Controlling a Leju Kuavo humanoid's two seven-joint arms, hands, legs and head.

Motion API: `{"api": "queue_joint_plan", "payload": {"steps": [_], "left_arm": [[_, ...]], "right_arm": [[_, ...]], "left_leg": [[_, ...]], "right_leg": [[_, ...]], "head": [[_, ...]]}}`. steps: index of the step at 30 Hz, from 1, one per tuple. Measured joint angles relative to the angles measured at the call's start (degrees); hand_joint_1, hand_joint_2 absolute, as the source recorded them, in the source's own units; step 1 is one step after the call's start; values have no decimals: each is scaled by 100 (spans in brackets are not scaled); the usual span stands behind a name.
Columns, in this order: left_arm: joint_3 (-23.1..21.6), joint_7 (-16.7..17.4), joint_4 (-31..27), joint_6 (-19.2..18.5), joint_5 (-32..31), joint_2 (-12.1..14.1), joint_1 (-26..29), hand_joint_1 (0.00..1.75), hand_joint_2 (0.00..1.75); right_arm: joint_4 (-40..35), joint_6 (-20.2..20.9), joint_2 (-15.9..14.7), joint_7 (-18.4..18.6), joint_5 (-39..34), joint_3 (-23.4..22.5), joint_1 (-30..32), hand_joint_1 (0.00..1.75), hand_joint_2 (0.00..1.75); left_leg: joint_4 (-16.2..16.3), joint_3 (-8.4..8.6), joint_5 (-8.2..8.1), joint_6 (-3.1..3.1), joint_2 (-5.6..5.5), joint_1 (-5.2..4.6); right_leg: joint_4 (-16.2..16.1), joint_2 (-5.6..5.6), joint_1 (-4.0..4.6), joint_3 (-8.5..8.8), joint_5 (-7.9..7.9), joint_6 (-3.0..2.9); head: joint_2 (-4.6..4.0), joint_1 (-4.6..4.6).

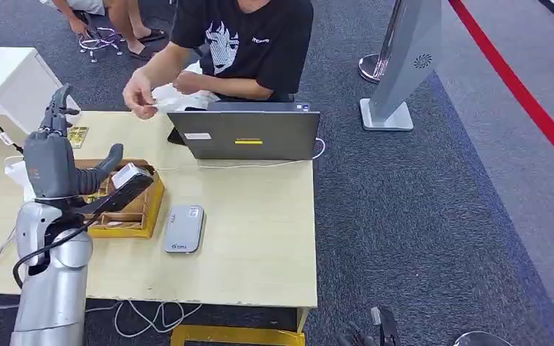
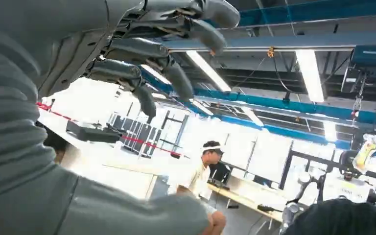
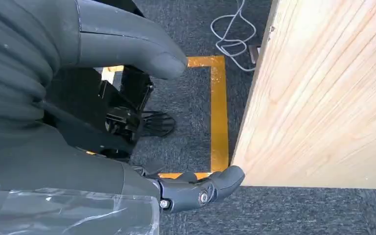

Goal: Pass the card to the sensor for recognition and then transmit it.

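Left hand raised over the desk, card seemingly already passed on

In the head view, at frame left, our left hand (image 1: pixel 56 155) is lifted above the wooden tray (image 1: pixel 126 216), fingers spread and holding nothing; the grey sensor (image 1: pixel 184 228) lies just right of the tray, and a person's hand (image 1: pixel 138 95) at upper centre pinches what may be the card (image 1: pixel 160 106). We judge handover done; next, lower the arm. The left wrist view shows open, loosely curved fingers (image 2: pixel 171 81). In the right wrist view our right hand (image 3: pixel 103 161) hangs beside the desk (image 3: pixel 333 98), empty, fingers apart.

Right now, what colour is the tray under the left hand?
Yellowish-brown tray, beneath the left hand; clearest in the head view.
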Motion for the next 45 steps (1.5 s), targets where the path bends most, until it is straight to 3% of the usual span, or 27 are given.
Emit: {"api": "queue_joint_plan", "payload": {"steps": [25,26,29,33,36,45], "left_arm": [[2,35,190,-9,-22,2,10,0,175],[-4,24,277,-542,26,115,38,0,175],[-224,-70,716,-1188,85,615,188,0,175],[-674,22,1393,-1167,-120,1389,514,0,175],[-937,22,1794,-1108,-148,1724,613,0,175],[-1408,164,2240,-1062,-194,1991,567,0,175]], "right_arm": [[0,9,0,-9,-15,0,28,0,175],[0,65,0,-52,-70,-11,33,0,175],[2,125,0,-122,-170,-74,44,0,175],[2,133,-2,-149,-229,-162,83,0,175],[2,157,-2,-149,-232,-210,95,0,175],[2,186,0,-142,-236,-260,92,0,175]], "left_leg": [[0,0,0,0,0,0],[0,1,0,0,2,0],[-5,4,-1,-1,18,0],[-6,3,-2,-4,37,3],[-6,-3,-2,-4,28,3],[-5,-7,-2,-3,21,0]], "right_leg": [[0,0,0,1,0,0],[0,1,0,0,0,0],[1,18,0,-5,0,-1],[3,39,2,-22,-1,-3],[2,26,1,-23,-4,-5],[1,22,-2,-19,-1,-4]], "head": [[2,0],[0,0],[0,0],[0,-2],[0,0],[0,0]]}}
